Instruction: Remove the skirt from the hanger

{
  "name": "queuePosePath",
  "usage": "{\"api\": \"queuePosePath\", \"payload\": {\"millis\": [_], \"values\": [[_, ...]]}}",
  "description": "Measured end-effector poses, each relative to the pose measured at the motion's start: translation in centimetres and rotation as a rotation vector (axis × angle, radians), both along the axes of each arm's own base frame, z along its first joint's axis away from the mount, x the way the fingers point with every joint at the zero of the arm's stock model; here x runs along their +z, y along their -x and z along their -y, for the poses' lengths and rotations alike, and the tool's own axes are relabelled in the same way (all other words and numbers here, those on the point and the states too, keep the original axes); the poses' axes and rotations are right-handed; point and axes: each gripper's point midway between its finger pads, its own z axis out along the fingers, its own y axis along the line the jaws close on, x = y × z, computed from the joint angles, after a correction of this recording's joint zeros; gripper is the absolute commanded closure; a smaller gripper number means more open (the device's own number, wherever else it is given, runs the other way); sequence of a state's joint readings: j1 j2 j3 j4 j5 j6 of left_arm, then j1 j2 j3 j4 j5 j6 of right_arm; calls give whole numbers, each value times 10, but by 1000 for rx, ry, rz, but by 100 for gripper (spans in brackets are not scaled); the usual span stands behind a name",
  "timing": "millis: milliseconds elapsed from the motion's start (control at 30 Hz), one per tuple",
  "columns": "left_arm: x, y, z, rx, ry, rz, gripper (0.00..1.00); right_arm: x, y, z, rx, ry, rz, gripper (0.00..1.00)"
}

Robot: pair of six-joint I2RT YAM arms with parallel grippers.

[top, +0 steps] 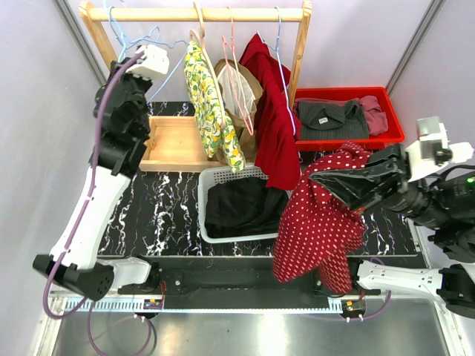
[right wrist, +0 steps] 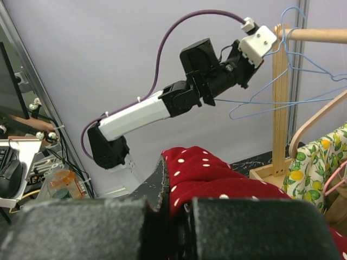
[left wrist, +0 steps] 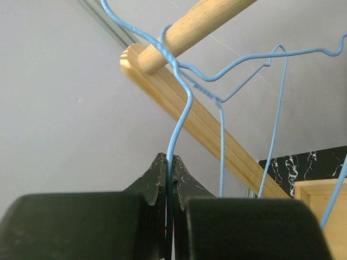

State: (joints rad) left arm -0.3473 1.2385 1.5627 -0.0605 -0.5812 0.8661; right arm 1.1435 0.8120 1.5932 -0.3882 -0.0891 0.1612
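Observation:
The skirt (top: pixel 319 222) is red with white dots. It hangs free of any hanger, over the table right of the basket, with my right gripper (top: pixel 318 179) shut on its top edge. In the right wrist view the skirt (right wrist: pixel 217 173) bunches between the jaws of that gripper (right wrist: pixel 172 181). My left gripper (top: pixel 139 58) is raised at the rack's left end. It is shut on the wire of an empty blue hanger (left wrist: pixel 181 116) whose hook is still above the wooden rail (left wrist: pixel 190 27). The blue wire passes between the closed jaws of the left gripper (left wrist: pixel 169 162).
The wooden rack (top: pixel 197 13) carries a lemon-print garment (top: pixel 211 111), a dark red garment (top: pixel 271 111) and more wire hangers. A white basket (top: pixel 211 178) holds black cloth. A red bin (top: pixel 349 141) holds dark clothes. A wooden tray (top: pixel 174 144) sits under the rack.

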Motion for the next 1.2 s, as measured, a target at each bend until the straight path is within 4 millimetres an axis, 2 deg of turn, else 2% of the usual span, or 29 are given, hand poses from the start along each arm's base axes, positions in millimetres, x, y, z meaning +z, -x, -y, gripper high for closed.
{"api": "queuePosePath", "payload": {"millis": [200, 333, 467, 567, 767, 933, 1067, 1200], "values": [[-5, -30, 10, 18, -77, -5, 100, -9, -3, -6, -4, 23, -11, 100], [-1, -41, 13, 31, -98, 10, 100, -8, -6, -6, -19, 20, -10, 100], [2, -48, 14, 44, -111, 27, 100, -10, -12, -16, -26, 34, -7, 100], [2, -51, 15, 53, -117, 34, 100, -16, -22, -31, -41, 65, -4, 100], [0, -60, 16, 70, -129, 43, 100, -36, -57, -59, -162, 134, 14, 100], [-3, -62, 15, 83, -123, 44, 100, -72, -94, -83, -295, 236, 28, 100], [-12, -65, 16, 86, -122, 43, 100, -125, -118, -96, -384, 351, 5, 100], [-24, -64, 15, 85, -115, 26, 100, -180, -139, -98, -480, 452, -30, 100]]}}
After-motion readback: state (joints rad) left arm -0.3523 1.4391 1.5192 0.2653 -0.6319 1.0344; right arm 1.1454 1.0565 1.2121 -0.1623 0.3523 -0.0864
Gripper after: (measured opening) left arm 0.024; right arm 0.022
